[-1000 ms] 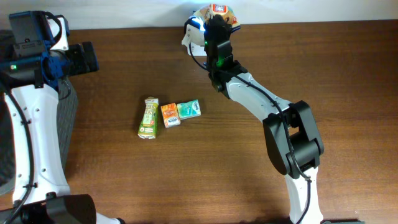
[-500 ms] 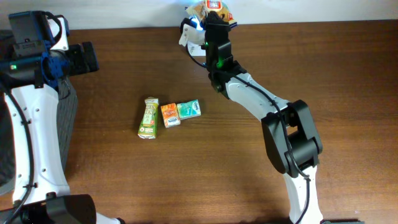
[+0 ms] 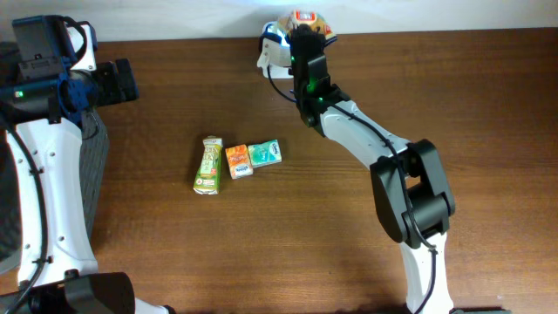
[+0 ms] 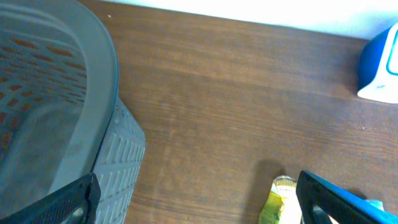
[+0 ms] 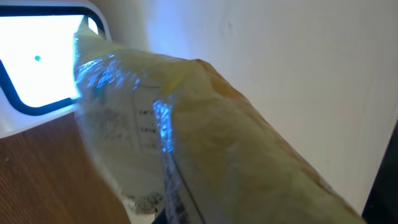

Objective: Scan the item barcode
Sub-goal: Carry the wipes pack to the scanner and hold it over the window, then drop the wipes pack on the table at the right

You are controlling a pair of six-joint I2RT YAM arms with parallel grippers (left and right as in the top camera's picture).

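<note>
My right gripper (image 3: pixel 304 37) is shut on a yellow crinkly snack bag (image 3: pixel 307 18) at the table's far edge, right beside the white and blue scanner (image 3: pixel 271 50). In the right wrist view the bag (image 5: pixel 211 137) fills the frame, its printed side catching blue light, with the scanner's bright window (image 5: pixel 37 59) just to its left; my fingers are hidden under the bag. My left gripper (image 3: pixel 120 80) hangs open at the far left with nothing between its fingers (image 4: pixel 329 198).
A green pouch (image 3: pixel 207 164), an orange carton (image 3: pixel 238 161) and a teal pack (image 3: pixel 264 153) lie side by side left of the table's middle. A grey basket (image 4: pixel 56 106) stands under the left arm at the left edge. A white wall runs behind the scanner.
The right gripper has wavered slightly with the bag beside the scanner, back and then a little right. The left arm has not moved.
</note>
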